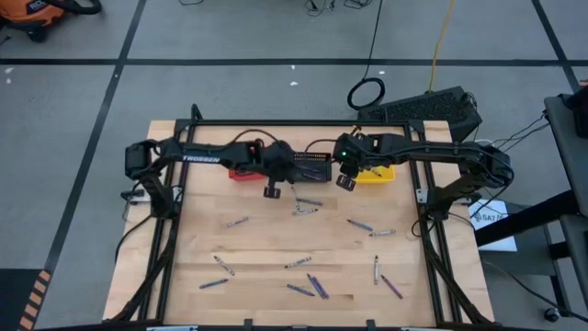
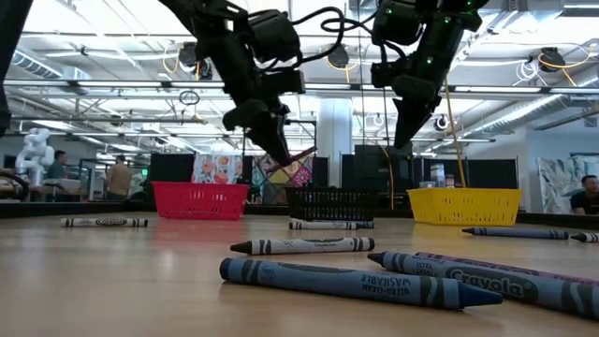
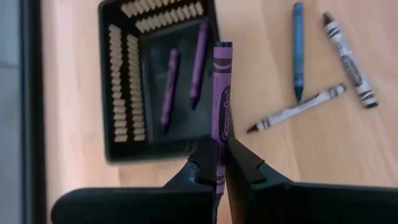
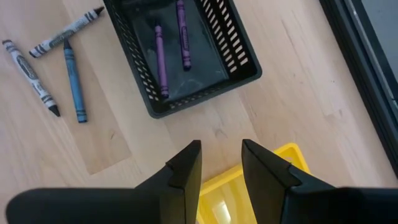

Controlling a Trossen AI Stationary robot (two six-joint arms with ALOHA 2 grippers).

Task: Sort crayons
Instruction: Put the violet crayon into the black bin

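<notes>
My left gripper (image 1: 273,191) hangs just near of the red basket (image 1: 243,173) and the black basket (image 1: 310,167), shut on a purple crayon (image 3: 222,93). Two more purple crayons (image 3: 170,90) lie on the floor of the black basket (image 3: 158,81). My right gripper (image 4: 221,155) stands open with nothing between its fingers, above the left edge of the yellow basket (image 4: 273,171). Grey, blue and purple crayons (image 1: 308,207) lie flat across the table. My left gripper pinches the purple crayon by one end (image 3: 219,149) between its two fingers. The fingers slant downward, and the crayon sticks out sideways from between their tips. It is lifted clear of the table, its free end (image 3: 222,46) by the black basket's wall.
The three baskets stand in a row at the table's far side: red, black, yellow (image 1: 377,174). Two grey crayons and a blue one (image 3: 298,56) lie close by the black basket. Several more crayons (image 1: 312,285) are scattered toward the near edge. People stand in the room behind.
</notes>
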